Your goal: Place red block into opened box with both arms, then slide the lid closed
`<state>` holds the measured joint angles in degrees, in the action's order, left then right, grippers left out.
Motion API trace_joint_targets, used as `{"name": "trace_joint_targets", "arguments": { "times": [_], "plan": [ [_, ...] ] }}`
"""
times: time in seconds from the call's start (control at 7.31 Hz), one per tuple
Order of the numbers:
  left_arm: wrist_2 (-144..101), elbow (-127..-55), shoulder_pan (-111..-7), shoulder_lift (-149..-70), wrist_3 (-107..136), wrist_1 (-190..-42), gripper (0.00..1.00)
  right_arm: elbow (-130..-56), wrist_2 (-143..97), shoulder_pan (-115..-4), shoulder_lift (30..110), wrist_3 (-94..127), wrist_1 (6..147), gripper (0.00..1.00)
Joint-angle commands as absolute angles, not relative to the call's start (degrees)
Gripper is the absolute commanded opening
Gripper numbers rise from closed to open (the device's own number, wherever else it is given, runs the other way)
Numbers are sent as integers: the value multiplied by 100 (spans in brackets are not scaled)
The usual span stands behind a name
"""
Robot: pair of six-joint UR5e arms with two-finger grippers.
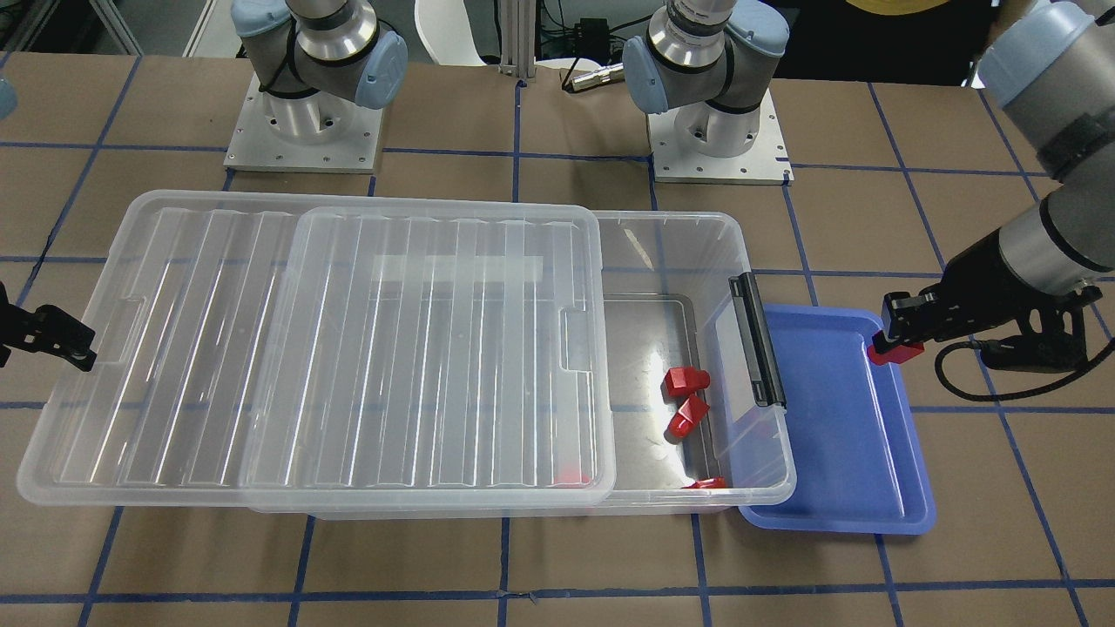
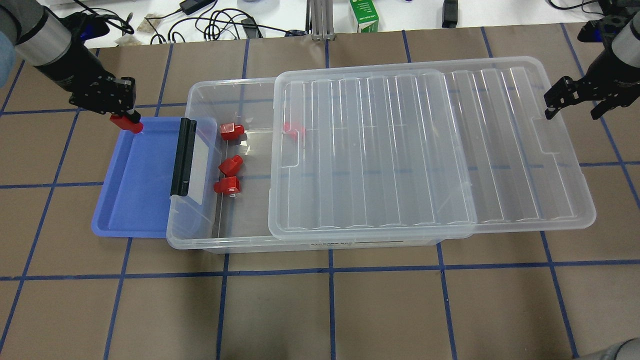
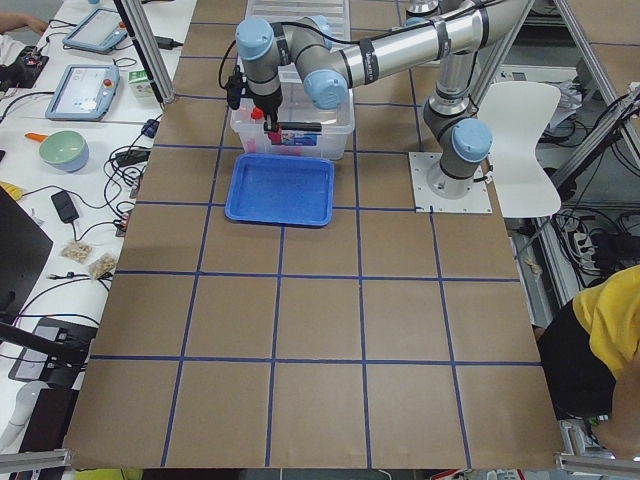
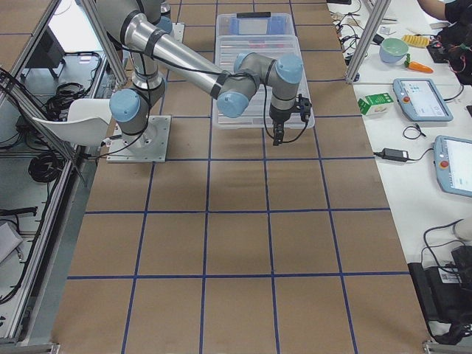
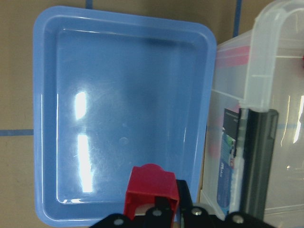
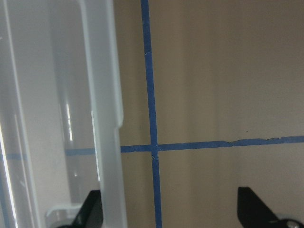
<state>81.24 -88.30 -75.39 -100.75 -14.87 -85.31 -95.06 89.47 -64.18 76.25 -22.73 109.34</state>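
My left gripper (image 2: 126, 119) is shut on a red block (image 2: 127, 125), which hangs over the far corner of the blue tray (image 2: 130, 210). The left wrist view shows that red block (image 5: 152, 187) between the fingers, above the tray's rim. The clear box (image 2: 200, 242) lies lengthwise, its black bar (image 2: 182, 157) next to the tray. The lid (image 2: 400, 150) is slid toward my right, so the box's left part stands uncovered. Three red blocks (image 2: 230, 165) lie in that part and one under the lid's edge. My right gripper (image 2: 575, 104) is open beside the lid's right end, holding nothing.
The blue tray (image 1: 836, 453) is beside the box's end and has nothing on its floor. Both arm bases (image 1: 719, 139) stand on the near side of the box. Cables and a green carton (image 2: 364, 15) lie along the far table edge. Brown table with blue tape lines surrounds it.
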Motion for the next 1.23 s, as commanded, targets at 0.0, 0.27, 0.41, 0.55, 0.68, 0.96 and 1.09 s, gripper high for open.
{"name": "trace_joint_targets", "arguments": {
  "times": [0.0,0.27,0.41,0.55,0.68,0.96,1.09],
  "plan": [
    [8139,-8885,-8259,-10098,-725,-8429,12,-9501,8939,-6311,7629,-2364,10934,100],
    [8156,-8938,-8743,-10213,-334,-8008,13,-9501,8938,-6311,7638,-2356,10907,100],
    [8156,-8991,-8910,-10230,-64,-8024,13,-9501,8938,-6311,7646,-2355,10899,100],
    [8148,-9244,-9008,-10239,121,-7903,13,-9484,8921,-6319,7681,-2329,10898,100],
    [8156,-9585,-9026,-10239,114,-7414,13,-9370,8903,-6372,7821,-2286,10838,100],
    [8165,-10018,-9061,-10257,202,-6953,13,-8425,8860,-6416,7866,-2268,9517,100],
    [8287,-10124,-9062,-10300,228,-6822,13,-8037,8859,-6451,7910,-2268,8875,100]
  ]
}}
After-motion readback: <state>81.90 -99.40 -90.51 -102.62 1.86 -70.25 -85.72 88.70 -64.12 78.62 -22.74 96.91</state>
